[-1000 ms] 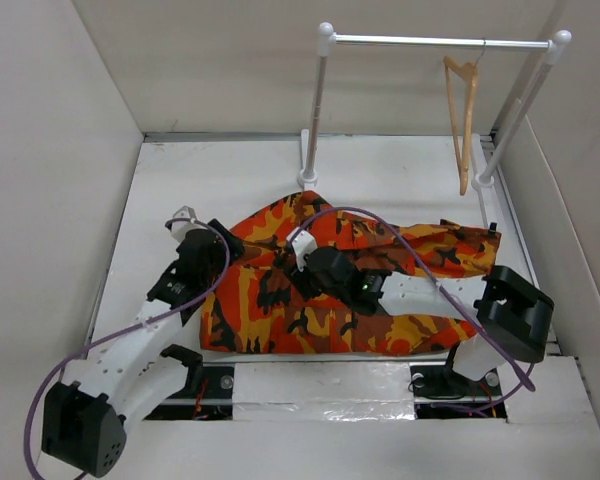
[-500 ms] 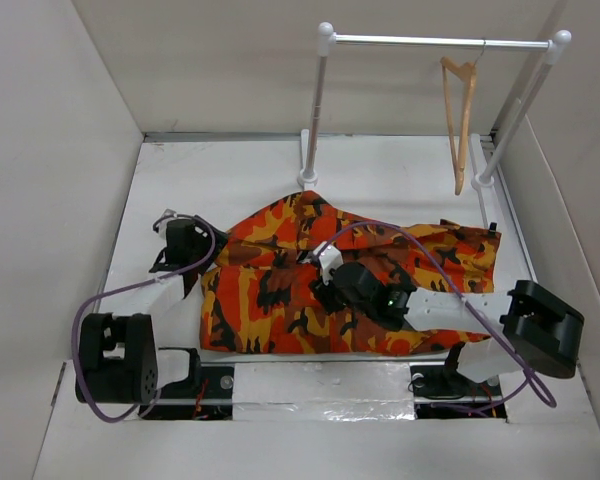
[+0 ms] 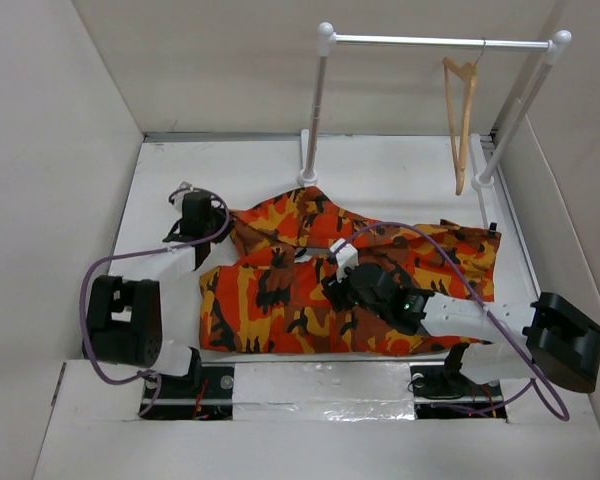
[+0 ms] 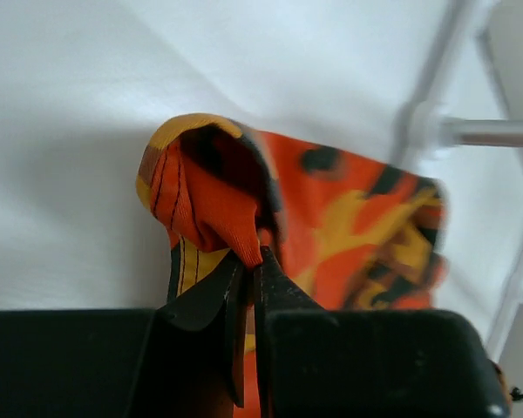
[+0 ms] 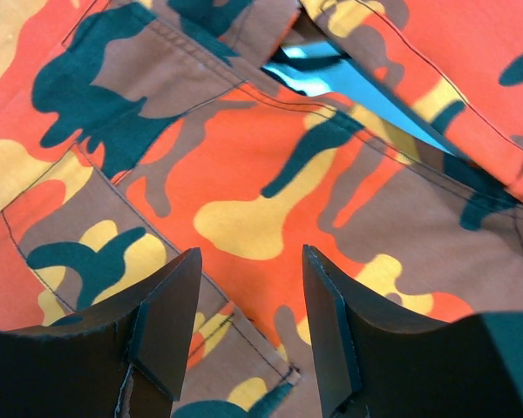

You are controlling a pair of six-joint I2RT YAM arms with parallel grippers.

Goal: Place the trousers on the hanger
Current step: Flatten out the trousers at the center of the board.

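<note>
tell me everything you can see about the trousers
The trousers are soft woven cloth in orange-red camouflage with black, brown and yellow patches and stitched seams. They lie crumpled and partly folded across the white table, not on any hanger. The left gripper is shut on a bunched fold at their left edge. The right gripper is open just over their middle; whether it touches cannot be told.
</note>
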